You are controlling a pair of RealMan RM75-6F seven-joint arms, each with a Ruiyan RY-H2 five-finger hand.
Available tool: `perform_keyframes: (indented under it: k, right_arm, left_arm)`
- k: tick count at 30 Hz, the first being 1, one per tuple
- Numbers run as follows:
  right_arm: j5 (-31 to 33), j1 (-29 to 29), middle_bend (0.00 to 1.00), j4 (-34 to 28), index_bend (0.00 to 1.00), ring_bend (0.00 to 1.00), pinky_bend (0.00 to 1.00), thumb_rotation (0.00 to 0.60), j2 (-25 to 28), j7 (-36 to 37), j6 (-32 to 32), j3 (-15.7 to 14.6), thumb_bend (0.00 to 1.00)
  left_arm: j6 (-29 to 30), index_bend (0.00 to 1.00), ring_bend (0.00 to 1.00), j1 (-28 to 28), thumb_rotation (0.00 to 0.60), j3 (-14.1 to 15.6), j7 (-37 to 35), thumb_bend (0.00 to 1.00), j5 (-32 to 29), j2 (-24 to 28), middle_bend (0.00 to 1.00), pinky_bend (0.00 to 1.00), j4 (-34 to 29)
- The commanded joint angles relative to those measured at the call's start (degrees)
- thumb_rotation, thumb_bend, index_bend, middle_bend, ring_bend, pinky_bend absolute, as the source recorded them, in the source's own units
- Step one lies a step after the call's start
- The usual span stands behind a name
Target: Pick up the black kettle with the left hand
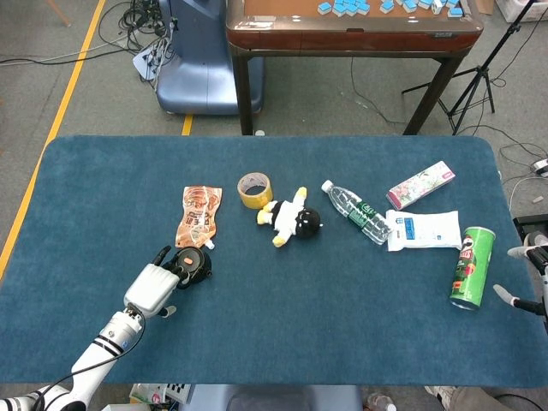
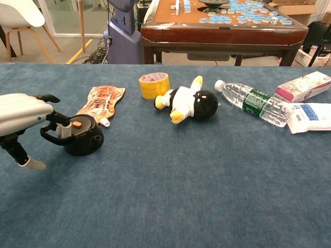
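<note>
Chest view: silver left hand (image 2: 23, 116) with fingers hooked into the handle of the small round black kettle (image 2: 81, 137) — standing on blue cloth beside an orange pouch (image 2: 101, 101) — a shallow hook risks tipping on lift.

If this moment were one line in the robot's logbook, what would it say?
phase: reaching | left hand: fingers at black kettle handle, not lifted | kettle: on table | right hand: idle
</note>
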Motion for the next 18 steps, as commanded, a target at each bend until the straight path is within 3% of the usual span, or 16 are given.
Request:
perform_keyframes:
  k: [1, 18]
  right_arm:
    - [0.1, 0.0, 0.39, 0.1, 0.38, 0.26, 0.28, 0.6, 0.0, 0.1, 0.0, 0.0, 0.11]
    - [0.3, -0.1, 0.39, 0.4, 0.38, 0.26, 0.28, 0.6, -0.3, 0.3, -0.3, 0.0, 0.11]
  left_arm:
    - [-0.1, 0.43, 0.34, -0.1, 0.6, 0.0, -0.3, 0.12, 0.0, -0.2, 0.41, 0.0, 0.2]
    - [-0.6, 0.49, 0.4, -0.5, 0.6, 0.5, 0.1, 0.12, -0.4, 0.1, 0.49, 0.0, -0.3]
